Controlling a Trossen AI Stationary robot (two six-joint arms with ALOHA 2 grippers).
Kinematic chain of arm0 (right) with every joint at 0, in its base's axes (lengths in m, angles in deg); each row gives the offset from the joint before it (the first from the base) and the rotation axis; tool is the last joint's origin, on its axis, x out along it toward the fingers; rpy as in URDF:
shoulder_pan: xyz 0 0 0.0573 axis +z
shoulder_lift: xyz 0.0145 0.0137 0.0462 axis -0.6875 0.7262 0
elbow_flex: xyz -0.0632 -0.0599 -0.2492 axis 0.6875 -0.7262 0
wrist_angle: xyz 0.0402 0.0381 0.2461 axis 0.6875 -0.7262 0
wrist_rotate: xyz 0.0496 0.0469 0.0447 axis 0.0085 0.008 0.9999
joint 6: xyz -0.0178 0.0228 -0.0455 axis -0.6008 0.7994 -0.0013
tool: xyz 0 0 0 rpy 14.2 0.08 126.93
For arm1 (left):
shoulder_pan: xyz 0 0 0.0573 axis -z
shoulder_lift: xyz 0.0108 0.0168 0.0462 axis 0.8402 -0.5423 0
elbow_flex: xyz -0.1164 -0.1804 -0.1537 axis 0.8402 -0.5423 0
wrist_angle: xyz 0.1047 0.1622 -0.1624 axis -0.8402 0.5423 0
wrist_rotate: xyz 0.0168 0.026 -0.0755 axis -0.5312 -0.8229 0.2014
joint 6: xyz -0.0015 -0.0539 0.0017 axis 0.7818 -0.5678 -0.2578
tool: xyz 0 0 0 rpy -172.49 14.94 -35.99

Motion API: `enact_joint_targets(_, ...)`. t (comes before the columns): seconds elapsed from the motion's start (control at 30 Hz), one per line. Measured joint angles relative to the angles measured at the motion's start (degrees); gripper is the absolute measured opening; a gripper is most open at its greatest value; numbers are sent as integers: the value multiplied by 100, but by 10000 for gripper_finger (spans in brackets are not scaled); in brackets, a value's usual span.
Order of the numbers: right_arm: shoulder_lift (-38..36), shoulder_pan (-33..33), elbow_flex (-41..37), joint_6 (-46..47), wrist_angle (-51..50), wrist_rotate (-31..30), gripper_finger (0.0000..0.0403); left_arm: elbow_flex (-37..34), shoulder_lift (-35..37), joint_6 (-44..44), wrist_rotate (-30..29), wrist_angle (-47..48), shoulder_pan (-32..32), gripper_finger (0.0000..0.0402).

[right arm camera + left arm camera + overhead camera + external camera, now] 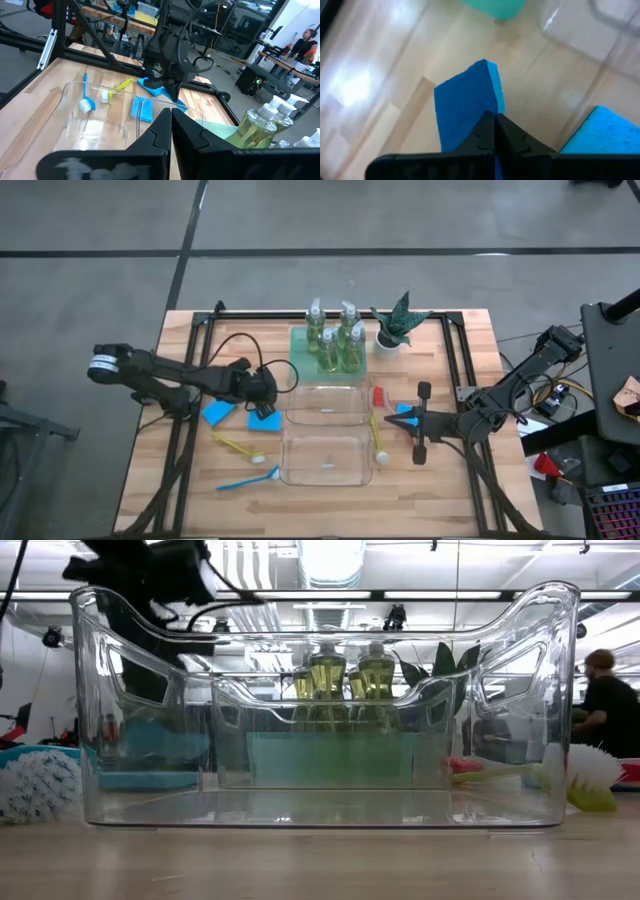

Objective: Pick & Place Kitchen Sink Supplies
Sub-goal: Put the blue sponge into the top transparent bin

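Blue sponge (467,107) tilted up off table, four yellow-green pump bottles (335,340) clustered upright on tray

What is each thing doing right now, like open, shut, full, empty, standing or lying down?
Left gripper: jaws shut on a sponge, tilted up on edge.
Right gripper: jaws shut, holding nothing.
Other sponge: lying flat on the table.
Pump bottles: upright, yellow-green liquid inside.
Two bins: empty.
Brushes: lying on the table.
Plant: upright.
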Motion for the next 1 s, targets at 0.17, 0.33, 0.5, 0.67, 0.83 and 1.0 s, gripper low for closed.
enact_joint_targets(0.17, 0, 0, 0, 1, 2, 0, 8, 386, 3, 302, -91, 205, 18, 0)
enact_joint_targets(0.33, 0, 0, 0, 51, 2, 0, 8, 768, 5, 496, -496, 546, 88, 0)
enact_joint_targets(0.5, 0, 0, 0, 74, 3, 0, 8, 1145, 9, 736, -887, 582, 212, 0)
enact_joint_targets(0.67, 0, 0, 0, 86, 4, 0, 8, 1326, 11, 1140, -1011, -130, 447, 0)
enact_joint_targets(0.83, 0, 0, 0, 86, 7, 0, 8, 1327, 11, 1789, -1051, -1341, 659, 0)
enact_joint_targets(1.0, 0, 2, 0, 86, 9, 0, 8, 1327, 11, 2313, -872, -2660, 826, 0)
